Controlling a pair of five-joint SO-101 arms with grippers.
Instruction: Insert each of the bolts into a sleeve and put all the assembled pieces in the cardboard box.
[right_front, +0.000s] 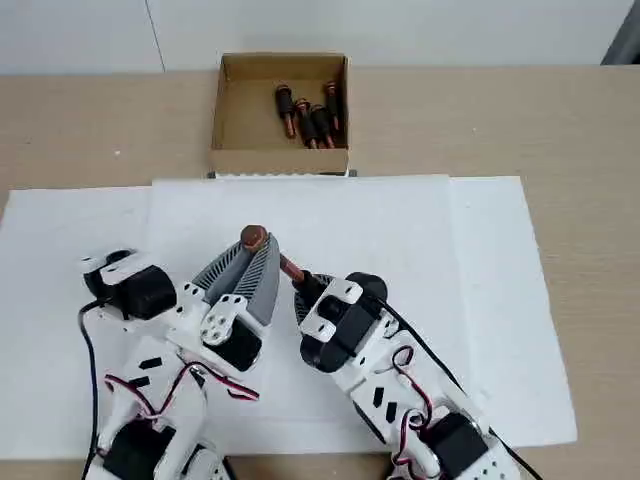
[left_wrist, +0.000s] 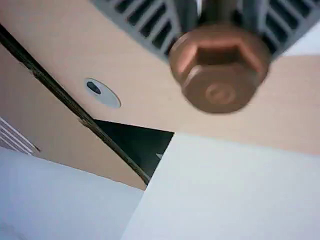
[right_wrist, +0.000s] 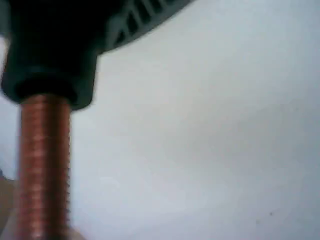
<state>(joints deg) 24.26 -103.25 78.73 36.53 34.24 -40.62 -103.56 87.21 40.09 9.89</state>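
Above the desk's (right_front: 560, 120) white sheet (right_front: 400, 250), mid-frame, my left fingers (right_front: 262, 265) clamp the bolt (right_front: 253, 238) by its head, my right fingers (right_wrist: 140, 20) pinch the black sleeve (right_wrist: 47, 65) on its thread

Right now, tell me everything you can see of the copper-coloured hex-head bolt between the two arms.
The copper-coloured hex-head bolt looks like metal: a flanged hexagonal head with a round mark on its face, and a threaded shank. The left gripper is shut on it just behind the head. The shank slants into a black sleeve held by the right gripper, over the white sheet.
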